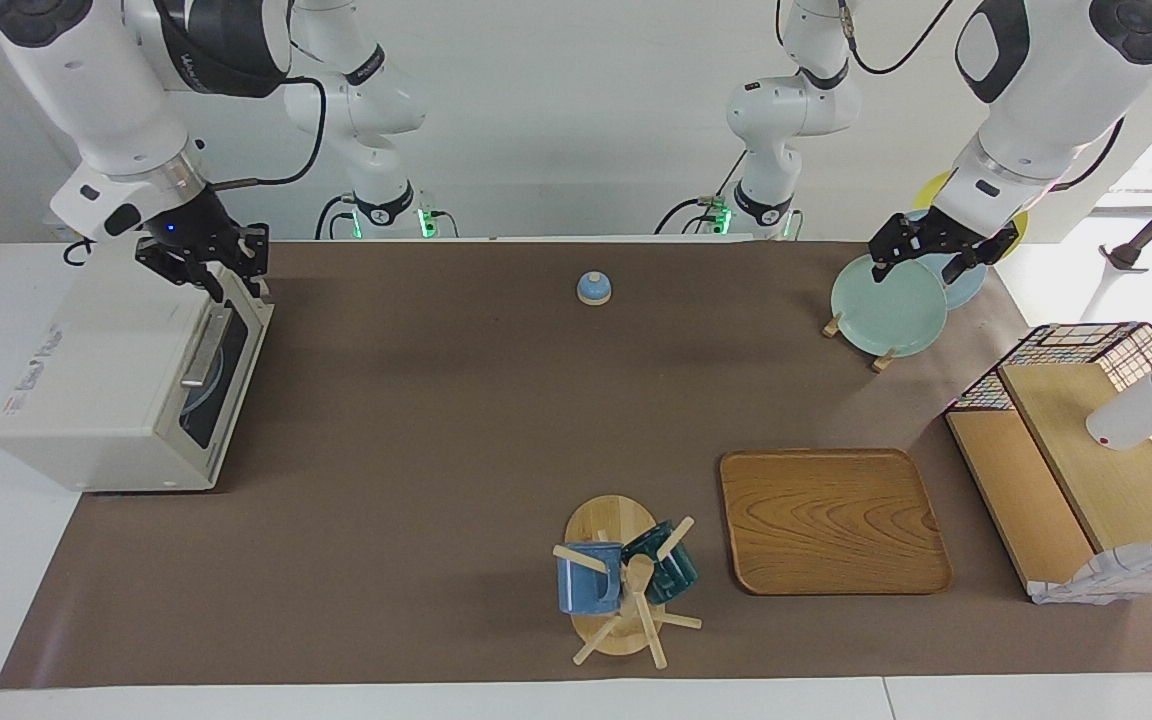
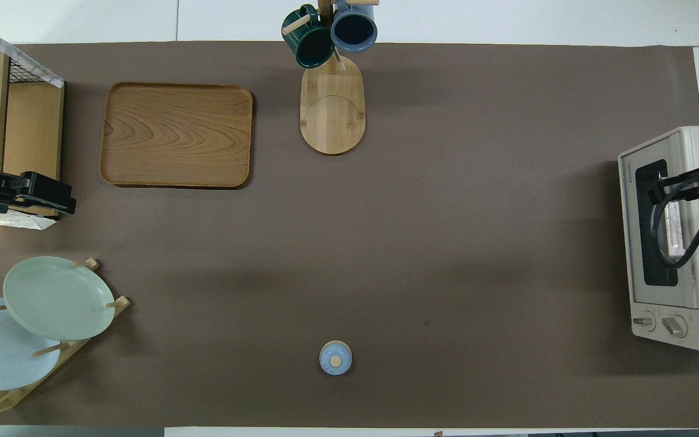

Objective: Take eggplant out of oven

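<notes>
One oven [image 1: 121, 385] stands at the right arm's end of the worktop [image 1: 416, 420], its door shut. The eggplant doesn't show; through the dark glass I can't tell what's inside. The right claw [image 1: 216, 270] hangs over the oven's top front edge by the handle [image 1: 208, 352]; whether it's wide or narrow I can't tell. The left claw [image 1: 931, 255] waits beside the three racked plates [image 1: 888, 305], wide open. Two mugs [image 1: 626, 578] hang beside one tray [image 1: 831, 520].

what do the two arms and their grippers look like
Both arms are glossy white with rounded segments, dark grey joint caps and silver wrist rings. Black cables loop along them. The right gripper and left gripper are black two-finger units; a small blue light shows by the right wrist.
</notes>
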Robot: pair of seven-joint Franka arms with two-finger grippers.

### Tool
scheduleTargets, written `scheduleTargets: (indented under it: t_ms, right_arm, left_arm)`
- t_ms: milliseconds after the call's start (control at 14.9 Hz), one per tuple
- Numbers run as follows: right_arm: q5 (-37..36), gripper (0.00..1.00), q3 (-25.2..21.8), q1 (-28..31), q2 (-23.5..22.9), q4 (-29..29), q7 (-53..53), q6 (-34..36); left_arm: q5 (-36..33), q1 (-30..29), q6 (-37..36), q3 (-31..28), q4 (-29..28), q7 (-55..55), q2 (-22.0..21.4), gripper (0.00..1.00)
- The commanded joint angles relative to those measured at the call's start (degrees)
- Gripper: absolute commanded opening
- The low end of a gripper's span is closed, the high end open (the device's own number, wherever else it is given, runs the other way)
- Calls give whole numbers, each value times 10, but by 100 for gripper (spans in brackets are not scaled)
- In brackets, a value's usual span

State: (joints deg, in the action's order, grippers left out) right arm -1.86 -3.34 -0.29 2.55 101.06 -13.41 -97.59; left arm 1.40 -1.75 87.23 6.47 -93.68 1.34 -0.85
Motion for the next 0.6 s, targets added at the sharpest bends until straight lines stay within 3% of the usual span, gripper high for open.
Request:
scheduleTargets:
  t_ms: [0, 201, 535]
  right_arm:
    - [-26, 0, 2, 12, 33, 76, 16, -58]
    - [-86, 0, 3, 17, 20, 89, 58, -82]
    - [-120, 0, 3, 38, 10, 126, 59, -133]
  left_arm:
    - [-10, -4, -5, 3, -1, 4, -3, 100]
    - [-10, -4, -5, 3, -1, 4, -3, 100]
    - [-11, -4, -5, 3, -1, 4, -3, 100]
